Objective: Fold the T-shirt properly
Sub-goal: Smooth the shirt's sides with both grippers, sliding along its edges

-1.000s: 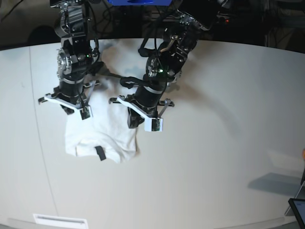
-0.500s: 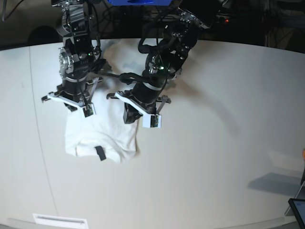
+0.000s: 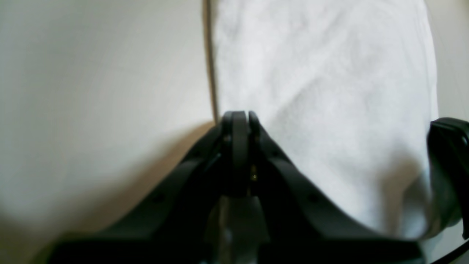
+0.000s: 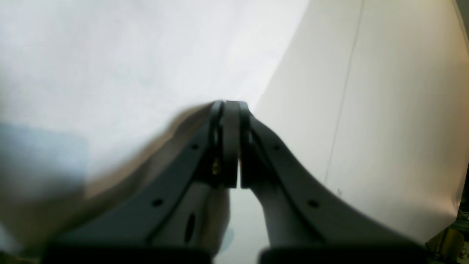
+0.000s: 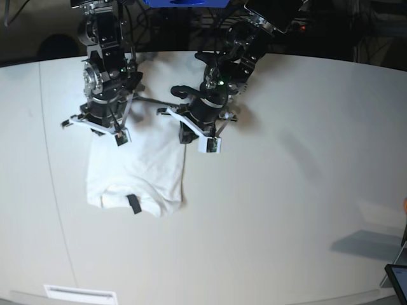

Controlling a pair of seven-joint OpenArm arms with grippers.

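**A:** What's around you on the table (image 5: 286,190)?

**B:** Mostly bare pale tabletop. The T-shirt (image 5: 143,171) lies as a folded white bundle toward my right side, plain reverse up, with its small black neck tag (image 5: 133,204) at the near edge. A white label strip (image 5: 80,293) sits at the near rim and the corner of a dark screen (image 5: 399,279) at the near left rim. Both are well apart from the cloth.

**A:** And your grippers?

**B:** My left gripper (image 3: 238,119) has its fingers pressed together with nothing between them; it hangs over the shirt's side edge, where cloth meets table. My right gripper (image 4: 229,106) is likewise pressed together and empty, over the opposite side edge.

**A:** Anything in the way?

**B:** My own two arms crowd the far end of the shirt. In the left wrist view a dark part (image 3: 449,172) of the other arm pokes in at the frame's edge, near the cloth.

**A:** Room to move?

**B:** Wide bare surface toward my left and toward the near rim. A thin seam line (image 4: 344,99) runs across the table beside the shirt.
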